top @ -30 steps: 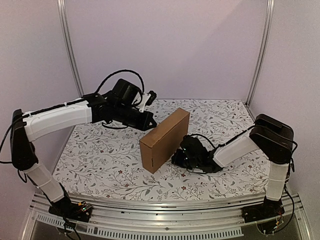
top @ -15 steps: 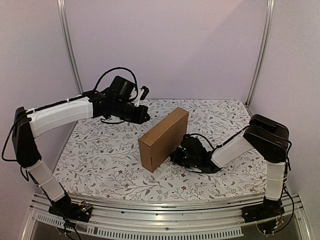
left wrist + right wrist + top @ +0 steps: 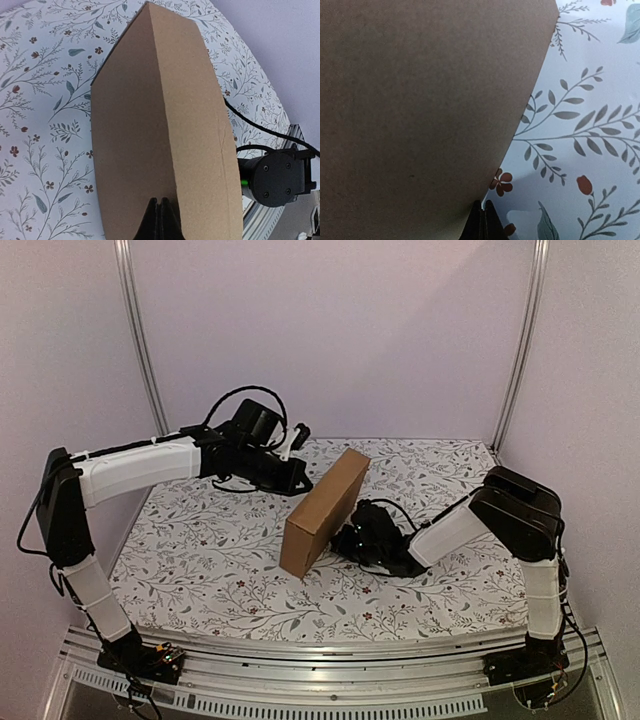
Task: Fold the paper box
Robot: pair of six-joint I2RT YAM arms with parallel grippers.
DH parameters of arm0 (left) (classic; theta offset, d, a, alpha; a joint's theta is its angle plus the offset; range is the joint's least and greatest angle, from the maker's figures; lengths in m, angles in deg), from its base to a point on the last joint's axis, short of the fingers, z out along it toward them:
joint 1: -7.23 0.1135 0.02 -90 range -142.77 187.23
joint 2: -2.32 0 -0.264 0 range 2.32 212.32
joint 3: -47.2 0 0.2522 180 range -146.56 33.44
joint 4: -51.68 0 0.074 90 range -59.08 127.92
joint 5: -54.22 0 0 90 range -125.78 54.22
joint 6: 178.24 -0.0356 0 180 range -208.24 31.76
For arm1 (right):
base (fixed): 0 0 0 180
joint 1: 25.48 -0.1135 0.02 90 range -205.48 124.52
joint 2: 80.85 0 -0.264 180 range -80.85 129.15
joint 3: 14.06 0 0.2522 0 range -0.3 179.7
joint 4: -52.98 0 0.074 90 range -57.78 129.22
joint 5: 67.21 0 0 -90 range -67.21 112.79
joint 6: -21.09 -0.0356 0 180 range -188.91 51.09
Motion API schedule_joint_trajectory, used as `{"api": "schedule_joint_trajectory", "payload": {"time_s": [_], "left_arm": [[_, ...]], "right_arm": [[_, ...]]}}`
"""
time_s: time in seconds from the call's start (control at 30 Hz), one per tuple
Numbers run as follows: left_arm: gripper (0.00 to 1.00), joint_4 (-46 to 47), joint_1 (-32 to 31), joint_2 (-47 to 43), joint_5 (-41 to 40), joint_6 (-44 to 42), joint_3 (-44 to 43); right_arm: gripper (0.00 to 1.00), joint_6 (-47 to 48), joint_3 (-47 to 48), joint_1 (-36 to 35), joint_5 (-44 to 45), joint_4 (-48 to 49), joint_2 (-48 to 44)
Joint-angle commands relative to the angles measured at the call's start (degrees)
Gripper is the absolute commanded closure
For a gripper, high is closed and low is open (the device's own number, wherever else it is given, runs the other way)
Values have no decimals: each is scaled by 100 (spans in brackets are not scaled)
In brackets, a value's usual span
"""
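Note:
The paper box (image 3: 322, 512) is closed and stands on a long edge in the middle of the table, leaning. It fills much of the left wrist view (image 3: 165, 130) and the right wrist view (image 3: 420, 115). My left gripper (image 3: 305, 480) is shut and empty, its tips (image 3: 161, 201) at the middle of the box's upper left edge. My right gripper (image 3: 345, 540) is shut and empty, low at the box's right face. Its tips (image 3: 482, 203) sit at the box's bottom edge near the table.
The floral tablecloth (image 3: 200, 550) covers the table. Metal frame posts (image 3: 140, 340) stand at the back corners, and a metal rail (image 3: 320, 660) runs along the near edge. The right arm's wrist motor (image 3: 275, 177) shows behind the box.
The box has turned and tipped, its broad face now showing narrower. My left gripper drew back, then came in to the middle of the box's upper left edge. My right gripper pushed left with the box.

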Motion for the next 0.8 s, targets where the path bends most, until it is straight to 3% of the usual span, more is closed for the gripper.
{"api": "schedule_joint_trajectory", "payload": {"time_s": [0.0,0.77], "left_arm": [[100,131,0,36,227,99,-83],[100,436,-335,395,344,335,-194]], "right_arm": [[100,198,183,86,-73,-494,343],[100,699,-777,602,44,-737,-122]]}}
